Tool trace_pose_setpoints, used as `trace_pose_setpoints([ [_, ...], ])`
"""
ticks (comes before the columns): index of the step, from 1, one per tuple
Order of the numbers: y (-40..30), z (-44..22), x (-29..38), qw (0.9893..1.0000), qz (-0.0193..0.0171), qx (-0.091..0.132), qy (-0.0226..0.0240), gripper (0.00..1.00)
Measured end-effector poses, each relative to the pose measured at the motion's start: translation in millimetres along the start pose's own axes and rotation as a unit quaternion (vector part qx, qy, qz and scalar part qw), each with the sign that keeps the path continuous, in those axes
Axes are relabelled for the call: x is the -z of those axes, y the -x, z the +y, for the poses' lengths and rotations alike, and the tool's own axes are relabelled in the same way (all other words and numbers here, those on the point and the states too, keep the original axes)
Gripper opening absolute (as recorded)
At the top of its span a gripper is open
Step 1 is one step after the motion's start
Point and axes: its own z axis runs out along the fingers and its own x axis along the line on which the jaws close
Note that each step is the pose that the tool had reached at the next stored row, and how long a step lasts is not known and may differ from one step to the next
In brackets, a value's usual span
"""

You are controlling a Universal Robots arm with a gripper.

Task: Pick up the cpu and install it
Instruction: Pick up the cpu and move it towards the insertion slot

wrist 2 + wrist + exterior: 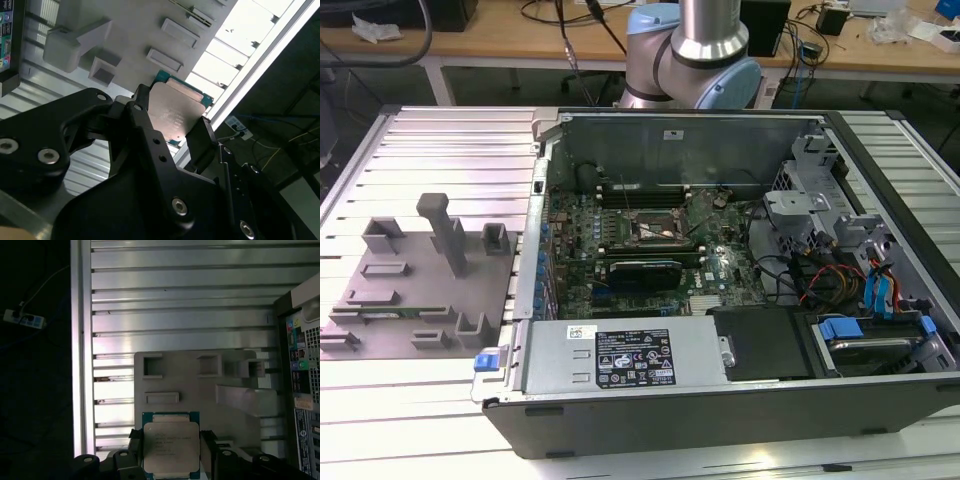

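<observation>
Fingers (207, 442) grip the cpu (171, 445) by two opposite edges over the grey fixture plate (200, 390) on the worktop (175, 290); carrying it well probably means a level chip and a firm, even squeeze.

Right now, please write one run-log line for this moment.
end effector: shut on cpu | cpu: held above grey fixture plate | install: not yet done

The robot's silver and light blue arm (698, 45) stands up straight at the back of the exterior view, and in both wrist views its black hand (174, 119) (171, 449) has two fingers (200, 142) pressed tight on two sides of the cpu (171, 437), holding it flat.
</observation>
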Motion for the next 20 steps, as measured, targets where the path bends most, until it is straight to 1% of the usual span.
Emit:
trace_pose_setpoints([
  [13,0.6,1.9,24.3,1.0,0.0,0.0,0.001,0.54],
  [14,0.7,2.2,27.6,1.0,0.0,0.0,0.0011,0.54],
  [16,0.8,2.6,32.1,1.0,0.0,0.0,0.0013,0.54],
  [17,0.9,2.9,35.5,1.0,0.0,0.0,0.0014,0.54],
  [20,1.1,3.3,41.0,1.0,0.0,0.0,0.0014,0.54],
])
